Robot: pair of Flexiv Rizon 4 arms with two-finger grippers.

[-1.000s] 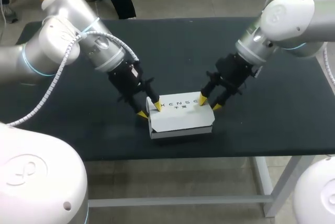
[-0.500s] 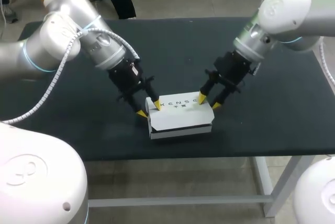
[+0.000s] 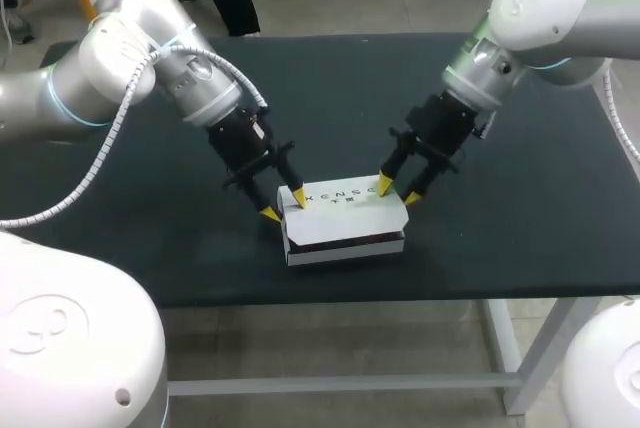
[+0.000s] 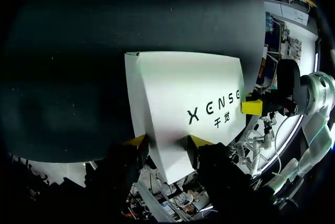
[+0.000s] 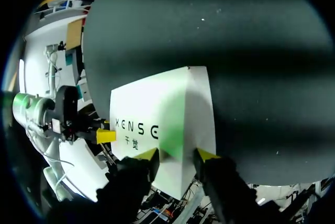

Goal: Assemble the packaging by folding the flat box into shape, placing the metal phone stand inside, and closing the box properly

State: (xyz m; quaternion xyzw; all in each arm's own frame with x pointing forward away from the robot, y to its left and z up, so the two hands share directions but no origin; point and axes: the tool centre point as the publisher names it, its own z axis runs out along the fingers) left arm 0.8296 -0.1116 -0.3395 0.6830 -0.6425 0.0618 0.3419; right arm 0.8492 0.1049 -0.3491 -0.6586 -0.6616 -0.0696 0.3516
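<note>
A white box [image 3: 345, 218] sits near the front edge of a black table [image 3: 150, 198], its lid slightly raised. The left gripper [image 3: 285, 207] and right gripper [image 3: 398, 192] straddle its 2 far corners, fingers part-closed and pinching the lid's ends. Pressing both ends down evenly should seat the lid.

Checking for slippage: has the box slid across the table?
No. The box keeps its distance from the table's near edge; only its lid front lifts slightly.

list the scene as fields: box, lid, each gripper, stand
box: white, folded into shape, on the black table, near its front edge
lid: over the box, dark gap along its front
left gripper: at the box's left end
right gripper: at the box's right end
stand: not visible
</note>
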